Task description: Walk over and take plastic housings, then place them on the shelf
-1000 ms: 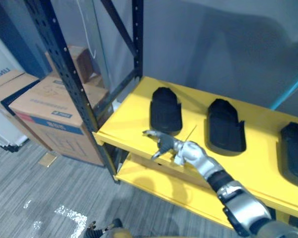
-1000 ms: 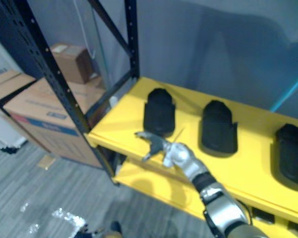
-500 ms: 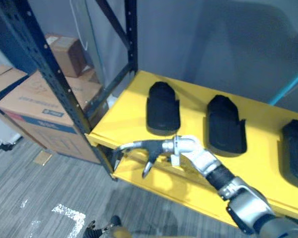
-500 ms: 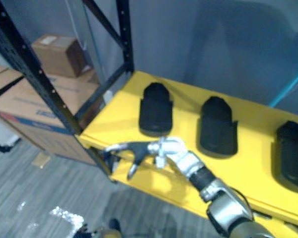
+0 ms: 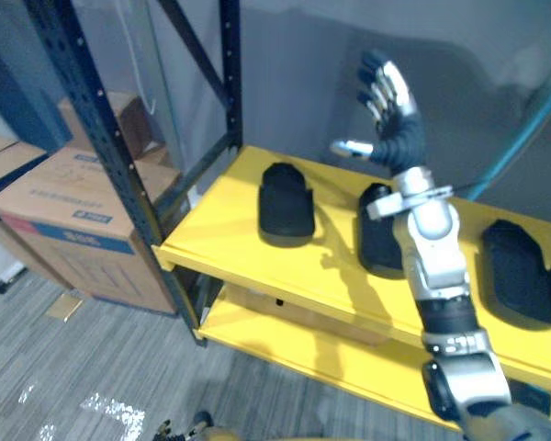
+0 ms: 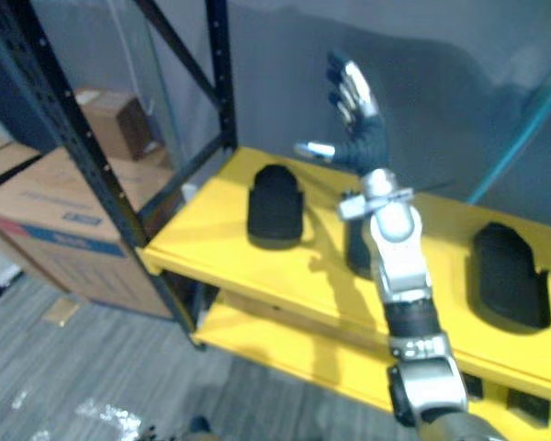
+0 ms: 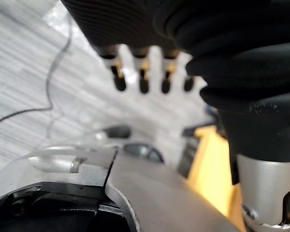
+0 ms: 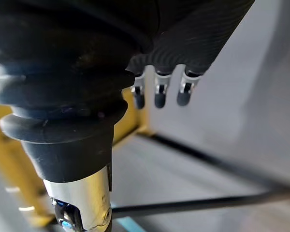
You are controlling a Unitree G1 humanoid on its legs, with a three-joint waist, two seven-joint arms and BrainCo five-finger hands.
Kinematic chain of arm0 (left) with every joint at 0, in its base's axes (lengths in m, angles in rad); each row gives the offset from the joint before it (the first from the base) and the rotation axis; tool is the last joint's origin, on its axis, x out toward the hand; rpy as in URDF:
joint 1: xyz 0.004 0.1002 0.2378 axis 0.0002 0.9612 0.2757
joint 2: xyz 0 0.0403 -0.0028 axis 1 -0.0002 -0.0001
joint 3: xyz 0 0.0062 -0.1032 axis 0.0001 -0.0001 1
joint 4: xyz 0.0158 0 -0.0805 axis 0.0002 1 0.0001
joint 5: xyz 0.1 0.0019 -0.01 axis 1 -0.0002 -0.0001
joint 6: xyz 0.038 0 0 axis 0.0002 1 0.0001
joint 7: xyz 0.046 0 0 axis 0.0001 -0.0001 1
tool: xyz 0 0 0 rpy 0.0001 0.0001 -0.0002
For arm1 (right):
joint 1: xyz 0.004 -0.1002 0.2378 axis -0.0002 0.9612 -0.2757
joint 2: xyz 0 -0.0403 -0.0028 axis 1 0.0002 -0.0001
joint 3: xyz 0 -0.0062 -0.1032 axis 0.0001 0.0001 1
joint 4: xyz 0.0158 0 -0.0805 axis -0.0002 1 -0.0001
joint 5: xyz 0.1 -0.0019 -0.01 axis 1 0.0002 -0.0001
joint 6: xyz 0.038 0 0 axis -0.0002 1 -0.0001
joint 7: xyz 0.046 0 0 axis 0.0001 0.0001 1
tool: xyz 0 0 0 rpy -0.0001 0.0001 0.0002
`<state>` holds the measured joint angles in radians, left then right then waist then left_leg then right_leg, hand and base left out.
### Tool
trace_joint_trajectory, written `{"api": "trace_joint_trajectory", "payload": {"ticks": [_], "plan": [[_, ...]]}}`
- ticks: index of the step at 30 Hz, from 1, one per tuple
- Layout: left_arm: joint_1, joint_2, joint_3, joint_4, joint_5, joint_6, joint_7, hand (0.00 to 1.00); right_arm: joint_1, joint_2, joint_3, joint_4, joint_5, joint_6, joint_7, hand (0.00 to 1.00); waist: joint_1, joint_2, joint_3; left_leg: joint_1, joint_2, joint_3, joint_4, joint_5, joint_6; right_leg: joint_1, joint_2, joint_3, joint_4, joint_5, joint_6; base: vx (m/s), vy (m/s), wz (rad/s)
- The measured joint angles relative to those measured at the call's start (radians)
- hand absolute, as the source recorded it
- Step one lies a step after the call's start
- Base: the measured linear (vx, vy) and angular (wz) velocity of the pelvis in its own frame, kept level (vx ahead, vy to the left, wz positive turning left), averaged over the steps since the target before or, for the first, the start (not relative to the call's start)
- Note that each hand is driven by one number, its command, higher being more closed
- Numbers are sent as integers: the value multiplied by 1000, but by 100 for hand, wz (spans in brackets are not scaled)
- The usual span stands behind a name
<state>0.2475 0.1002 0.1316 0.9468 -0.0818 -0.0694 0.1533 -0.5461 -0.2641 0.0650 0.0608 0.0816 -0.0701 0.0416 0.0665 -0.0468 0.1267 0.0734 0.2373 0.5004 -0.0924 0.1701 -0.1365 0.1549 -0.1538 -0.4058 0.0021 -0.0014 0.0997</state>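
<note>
Up went the right hand (image 5: 391, 103), from low by the front edge of the yellow shelf (image 5: 219, 231) to high above it.
Its fingers are spread wide and it holds nothing. Three black plastic housings lie in a row on the shelf, well apart: the left housing (image 5: 286, 202), the middle housing (image 5: 376, 243) partly behind the raised arm, and the right housing (image 5: 518, 274). The head views also show a lower yellow shelf (image 5: 289, 342), a black rack post (image 5: 99, 152) and cardboard boxes (image 5: 66, 216) on the floor beside it. The right wrist view shows that hand's fingers (image 8: 157, 93) straight against the grey wall. The left wrist view shows the left hand (image 7: 144, 81), fingers straight and empty, over the grey floor (image 7: 34, 72).
</note>
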Motion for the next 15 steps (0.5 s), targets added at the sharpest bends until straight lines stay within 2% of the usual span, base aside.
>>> {"api": "trace_joint_trajectory", "payload": {"ticks": [3,5,15], "plan": [[-2,4,-6,1,-3,8,0,0,24,10,44,43,-19,52,-21,0,-2,-2,-1,0,-2,4,0,6,4,0,-1,4,-2,8,3,17,8,-5],[-2,10,-20,5,-30,8,0,0,24,25,68,79,-22,60,-51,0,0,-5,-4,1,-3,4,0,6,4,0,-1,3,-5,9,4,18,2,0],[-5,11,-26,7,-30,7,6,0,21,107,128,217,-87,74,-237,0,6,-8,-6,-4,-5,0,0,8,4,5,-1,0,-11,16,13,39,4,1]]}}
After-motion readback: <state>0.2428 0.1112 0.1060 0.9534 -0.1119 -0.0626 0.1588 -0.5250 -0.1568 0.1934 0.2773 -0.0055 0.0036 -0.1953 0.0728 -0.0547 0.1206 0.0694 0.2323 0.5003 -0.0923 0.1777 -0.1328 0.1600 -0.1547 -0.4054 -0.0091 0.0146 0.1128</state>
